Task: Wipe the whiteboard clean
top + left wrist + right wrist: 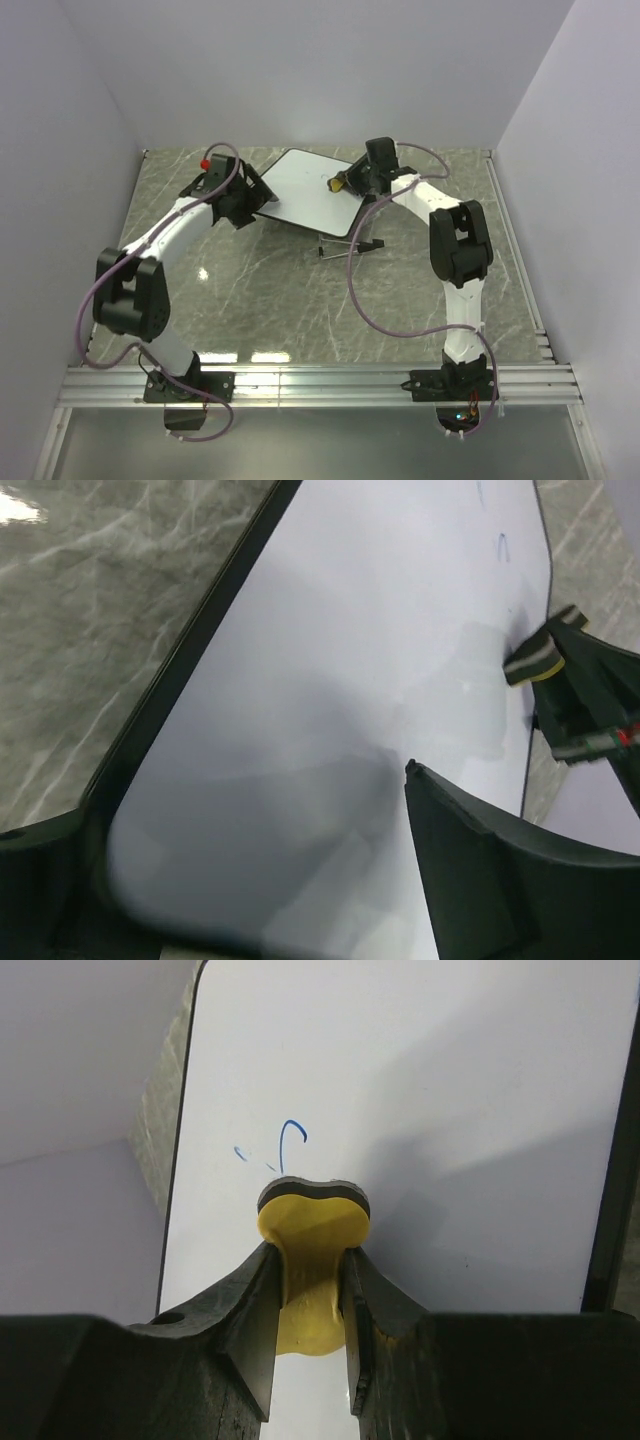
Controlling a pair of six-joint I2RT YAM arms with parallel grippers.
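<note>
The whiteboard (305, 190) is propped on a stand above a grey marbled table (300, 300) enclosed by white walls (300, 70). A yellow eraser (312, 1220) is clamped by the right gripper (312, 1260) and pressed to the board, with blue marks (290, 1140) just beyond its tip. The left gripper (245, 795) is spread wide over the board's corner.

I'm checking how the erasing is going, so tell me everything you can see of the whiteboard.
The whiteboard is a flat white rectangle with rounded corners and a thin black rim, smooth and slightly glossy. It sits turned at an angle on a stand above the far part of the grey marbled table. A short blue stroke and faint flecks mark it. The yellow eraser, clamped in the right gripper, has its dark pad against the surface. The open left gripper straddles one corner.
</note>
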